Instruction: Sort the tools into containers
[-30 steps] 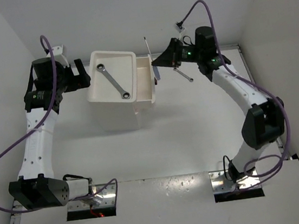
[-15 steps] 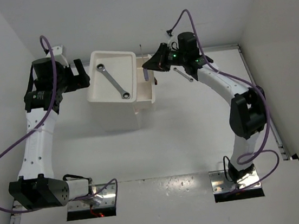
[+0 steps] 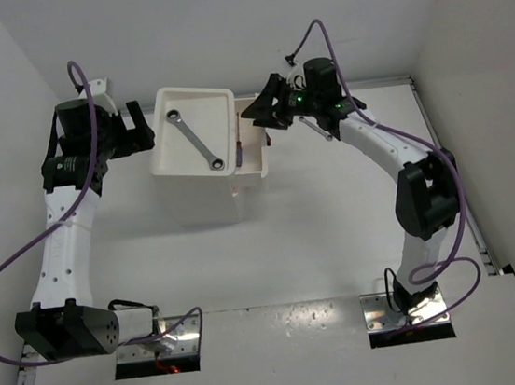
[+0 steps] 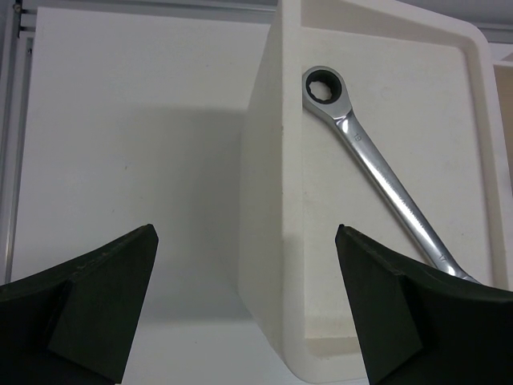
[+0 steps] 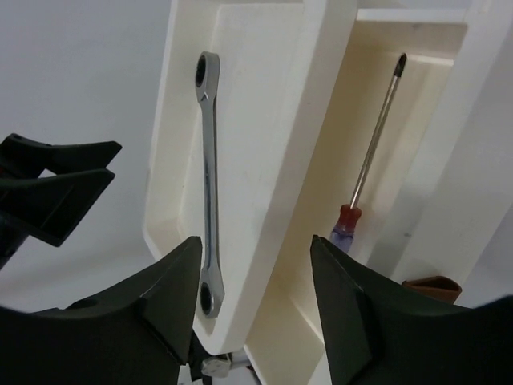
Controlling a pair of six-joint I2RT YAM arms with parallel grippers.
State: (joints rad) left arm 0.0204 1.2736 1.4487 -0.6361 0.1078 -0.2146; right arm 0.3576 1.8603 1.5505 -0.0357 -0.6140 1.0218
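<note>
Screwdriver [image 5: 373, 156] drop-off: it lies in the open drawer [image 3: 254, 151], upper centre overhead, wrench [image 4: 377, 172] on tray [image 4: 449, 96]; left gripper [image 4: 245, 233] and right gripper [image 5: 256, 241] spread wide, empty; next, likely fetch another tool.

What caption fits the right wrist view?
Open right hand over white box: wrench on top tray, screwdriver in open drawer.

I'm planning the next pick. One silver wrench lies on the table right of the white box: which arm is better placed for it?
Right. The right gripper, open, hangs over the pulled-out drawer, and the wrench lies beside that arm. The left gripper is across the box.
</note>
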